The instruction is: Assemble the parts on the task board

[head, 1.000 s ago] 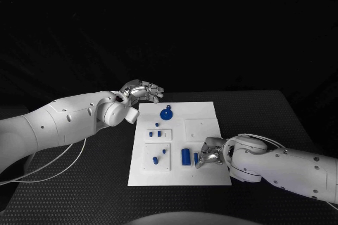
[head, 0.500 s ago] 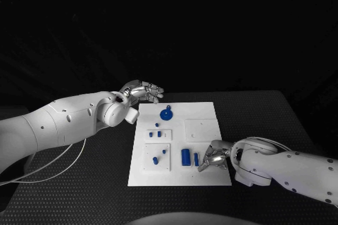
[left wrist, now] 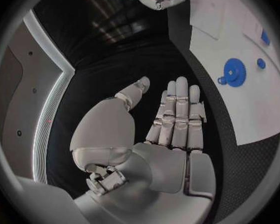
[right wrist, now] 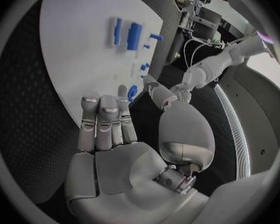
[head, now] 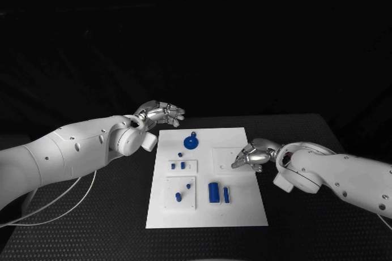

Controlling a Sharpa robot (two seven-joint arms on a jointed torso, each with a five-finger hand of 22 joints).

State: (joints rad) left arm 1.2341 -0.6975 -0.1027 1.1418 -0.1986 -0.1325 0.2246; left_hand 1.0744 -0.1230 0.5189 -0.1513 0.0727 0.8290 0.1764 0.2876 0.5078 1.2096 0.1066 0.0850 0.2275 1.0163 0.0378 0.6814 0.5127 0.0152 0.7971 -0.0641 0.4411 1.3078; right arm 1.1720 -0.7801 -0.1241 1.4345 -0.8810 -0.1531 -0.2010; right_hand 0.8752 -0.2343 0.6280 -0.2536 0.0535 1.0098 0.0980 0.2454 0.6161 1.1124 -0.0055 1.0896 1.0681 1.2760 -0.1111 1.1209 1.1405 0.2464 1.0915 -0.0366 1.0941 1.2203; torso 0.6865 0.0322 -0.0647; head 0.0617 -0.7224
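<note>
Both robot hands, left (head: 161, 113) and right (head: 252, 154), empty with fingers apart; blue gear (head: 190, 143) on task board (head: 245, 210) likely light, rigid, best pinched by its rim.

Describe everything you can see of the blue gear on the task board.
The blue gear is a round, toothed disc of what looks like matte plastic, with a small ringed tab sticking out from its rim on the far side. It lies flat on the white task board, near the board's far edge and closer to the left hand's side. Nothing touches it but the board. The left hand hovers beyond the board's far left corner, clear of it; the left wrist view shows it with a small blue part just beside it.
</note>
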